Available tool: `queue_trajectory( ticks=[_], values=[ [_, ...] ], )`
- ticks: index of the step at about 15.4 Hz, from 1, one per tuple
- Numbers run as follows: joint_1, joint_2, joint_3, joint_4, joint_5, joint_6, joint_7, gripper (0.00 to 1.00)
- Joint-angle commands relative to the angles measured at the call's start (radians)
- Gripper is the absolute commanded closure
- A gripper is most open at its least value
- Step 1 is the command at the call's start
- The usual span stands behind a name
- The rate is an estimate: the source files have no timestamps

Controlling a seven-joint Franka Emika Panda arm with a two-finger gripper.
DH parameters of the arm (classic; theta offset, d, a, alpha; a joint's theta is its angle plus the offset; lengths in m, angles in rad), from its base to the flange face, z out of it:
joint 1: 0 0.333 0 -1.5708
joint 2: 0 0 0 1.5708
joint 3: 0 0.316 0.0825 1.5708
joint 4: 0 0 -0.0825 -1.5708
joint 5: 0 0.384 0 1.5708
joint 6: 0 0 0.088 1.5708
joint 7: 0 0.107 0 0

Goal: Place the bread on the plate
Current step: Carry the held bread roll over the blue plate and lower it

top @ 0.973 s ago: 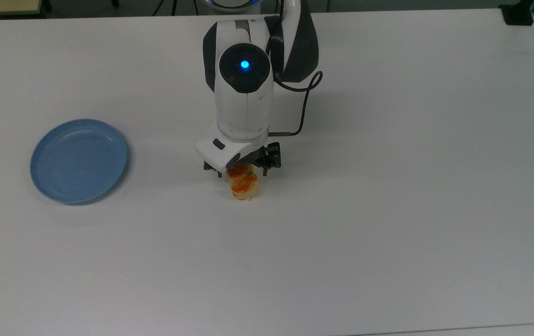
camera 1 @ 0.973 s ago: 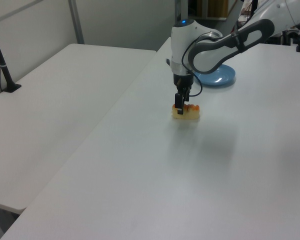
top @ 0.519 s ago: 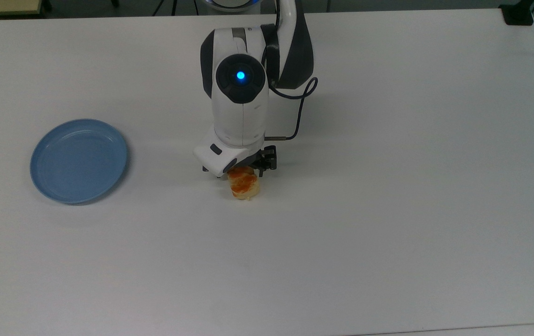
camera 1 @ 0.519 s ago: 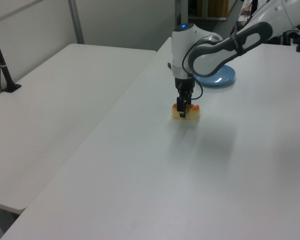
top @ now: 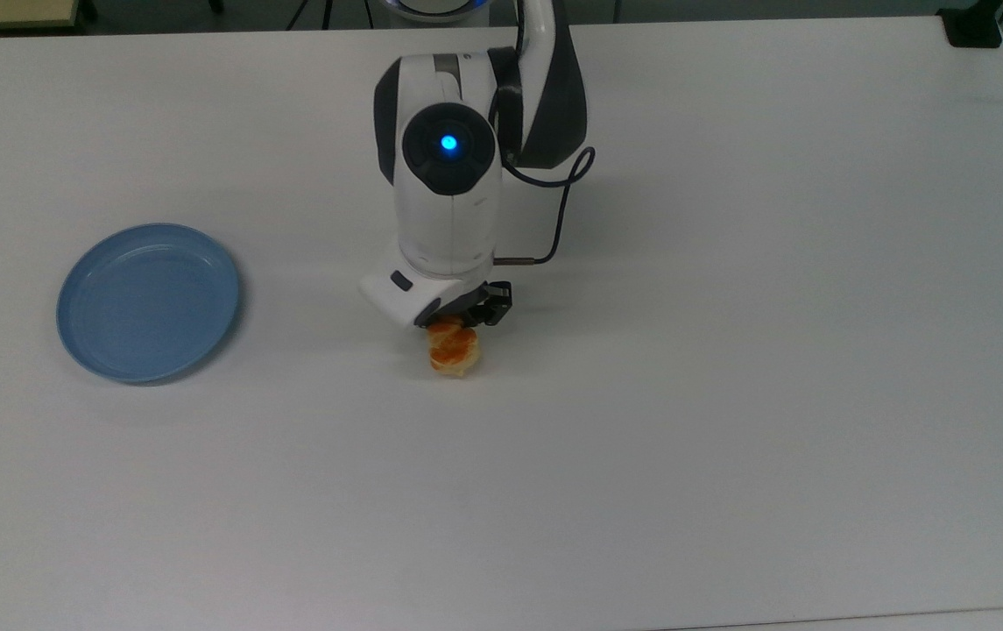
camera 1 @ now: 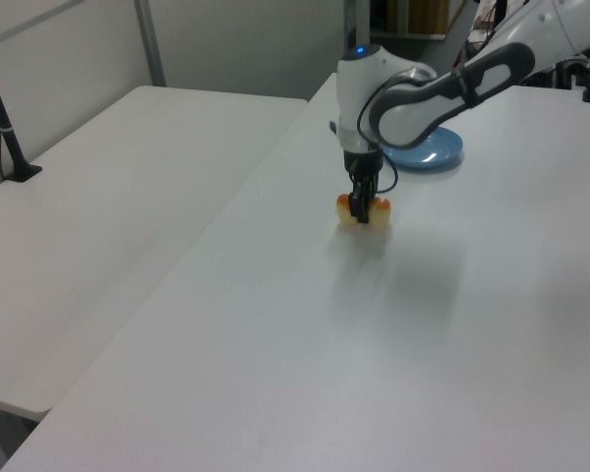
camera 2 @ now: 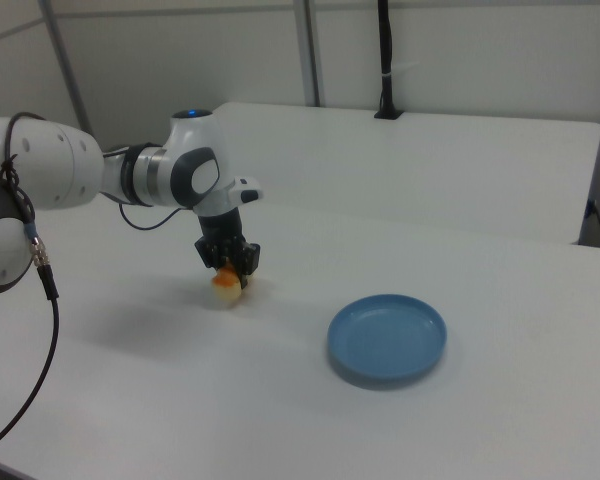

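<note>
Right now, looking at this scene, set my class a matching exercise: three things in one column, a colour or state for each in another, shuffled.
Things:
1. bread
2. plate
3. hand

States:
A. light blue, nothing on it
B. shut around something
C. pale yellow with orange-brown marks, gripped from above

Pairs: 1-C, 2-A, 3-B

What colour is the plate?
Light blue all over; the plate shows best in the top view.
</note>
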Motion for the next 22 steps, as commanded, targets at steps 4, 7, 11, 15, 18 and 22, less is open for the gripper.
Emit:
queue_trajectory(
  ticks=[4,7,11,15,18,22],
  values=[
    [-0.102,-0.092,-0.085,0.043,-0.012,-0.155,-0.261,0.64],
    [-0.212,-0.075,-0.111,0.043,-0.015,-0.143,-0.433,0.64],
    [-0.34,-0.041,-0.111,0.041,-0.012,-0.077,-0.561,0.62],
    [-0.383,0.044,-0.111,0.04,-0.008,0.09,-0.546,0.62],
    [-0.383,0.06,-0.11,0.039,0.0,0.103,-0.53,0.6],
    [-0.383,0.058,-0.11,0.036,0.003,0.103,-0.512,0.0]
  ],
)
